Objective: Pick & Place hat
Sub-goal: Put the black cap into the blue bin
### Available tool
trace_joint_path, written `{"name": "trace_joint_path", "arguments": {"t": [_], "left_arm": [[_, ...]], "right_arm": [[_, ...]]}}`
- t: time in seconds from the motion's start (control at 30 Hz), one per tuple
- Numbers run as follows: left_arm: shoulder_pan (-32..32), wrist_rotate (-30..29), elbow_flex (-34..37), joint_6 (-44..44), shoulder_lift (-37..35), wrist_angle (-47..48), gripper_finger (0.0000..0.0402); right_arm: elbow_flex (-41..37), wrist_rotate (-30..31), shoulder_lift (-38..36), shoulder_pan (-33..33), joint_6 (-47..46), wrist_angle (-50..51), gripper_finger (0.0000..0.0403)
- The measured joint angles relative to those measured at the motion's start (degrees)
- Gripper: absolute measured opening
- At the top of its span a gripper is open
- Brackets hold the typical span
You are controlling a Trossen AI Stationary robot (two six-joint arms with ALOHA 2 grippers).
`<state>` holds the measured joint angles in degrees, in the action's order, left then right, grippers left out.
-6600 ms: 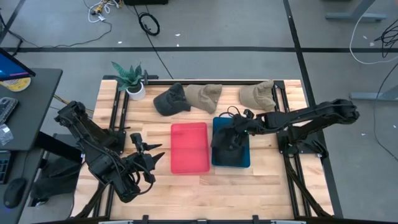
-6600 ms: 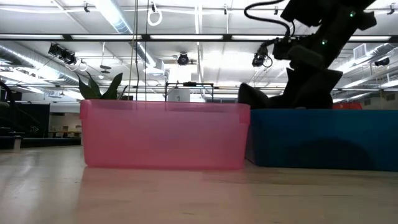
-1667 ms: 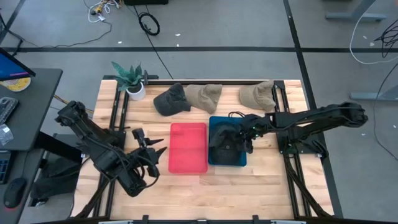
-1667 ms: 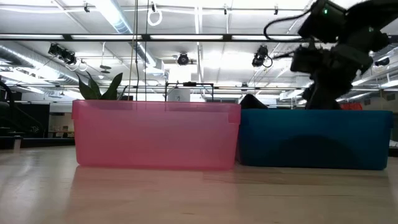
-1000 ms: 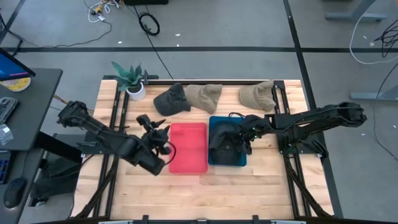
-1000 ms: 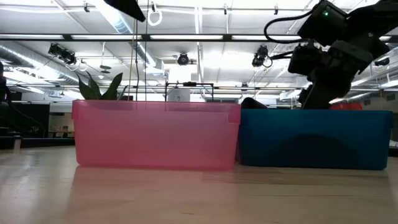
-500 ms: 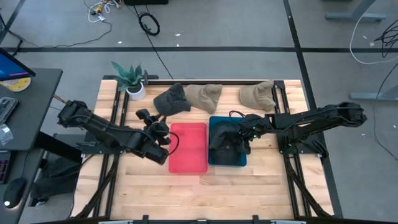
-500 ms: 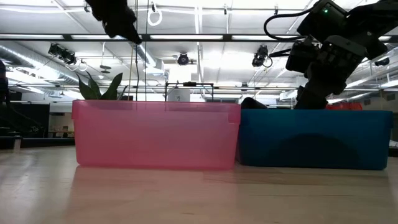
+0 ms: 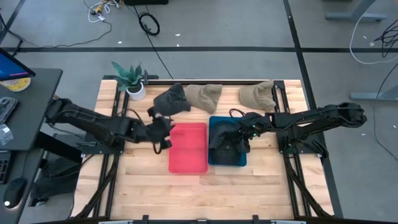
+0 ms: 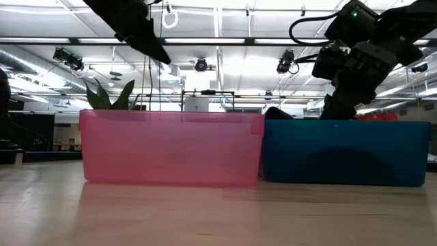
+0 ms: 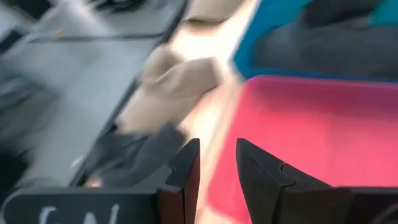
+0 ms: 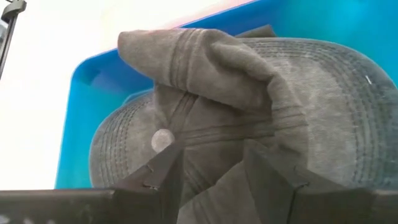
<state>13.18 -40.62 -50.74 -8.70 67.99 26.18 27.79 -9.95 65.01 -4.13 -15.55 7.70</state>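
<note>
While one dark cap already lies in the blue bin, the views break down like this:

High view: the left gripper [image 9: 163,129] hangs at the far-left corner of the pink bin [image 9: 188,147], just near of the dark cap on the table [image 9: 170,99]. Two tan caps sit further right along the far edge, one beside the dark cap [image 9: 203,96], the other [image 9: 257,94] well apart. A potted plant [image 9: 131,79] stands at the far-left corner. The right gripper [image 9: 238,134] is over the blue bin [image 9: 227,150], above the dark cap inside [image 9: 224,140].

Low view: the pink bin [image 10: 171,147] and blue bin [image 10: 345,152] stand side by side, touching. The right arm's wrist reaches down behind the blue bin's rim; the left arm crosses high at the upper left.

Left wrist view: the fingers [image 11: 261,174] stand a narrow gap apart with nothing between them, pointing towards the dark cap [image 11: 130,155] and the tan one [image 11: 177,81] beyond, with the pink bin [image 11: 311,130] alongside.

Right wrist view: the fingers [image 12: 161,171] are spread moderately wide and hold nothing, just above the grey cap [image 12: 249,112] lying crumpled in the blue bin [image 12: 81,137].

Step in hand: I judge the left arm is approaching the next cap, while the right has let go of its own.

Next move: the left gripper likely needs to open wider, reach further, and pinch the dark cap's crown.
</note>
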Motion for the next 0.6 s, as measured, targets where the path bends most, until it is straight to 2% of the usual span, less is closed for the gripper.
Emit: {"name": "trace_joint_path", "arguments": {"t": [0.1, 0.27, 0.37, 0.5, 0.6], "left_arm": [[-4.5, 7.7, 0.6, 6.3, -2.1, -1.4, 0.0108], [-14.7, 7.9, -2.2, 11.1, -3.0, 8.0, 0.0108], [-20.9, 12.1, -2.9, 18.4, -2.9, 9.7, 0.0115], [-27.9, 23.3, -3.0, 30.3, -2.9, 8.5, 0.0151], [-31.5, 28.3, -3.0, 38.5, -2.8, 8.5, 0.019]], "right_arm": [[0.0, 0.0, 0.0, -0.3, 0.8, -0.1, 0.0167], [0.0, 0.0, 0.0, -1.4, 1.5, -0.1, 0.0167], [0.0, 0.0, 0.0, -2.1, 1.5, -0.1, 0.0167], [0.0, 0.0, 0.0, -2.9, 1.3, -0.1, 0.0167], [0.0, 0.0, 0.0, -2.9, 1.2, -0.1, 0.0167]]}}
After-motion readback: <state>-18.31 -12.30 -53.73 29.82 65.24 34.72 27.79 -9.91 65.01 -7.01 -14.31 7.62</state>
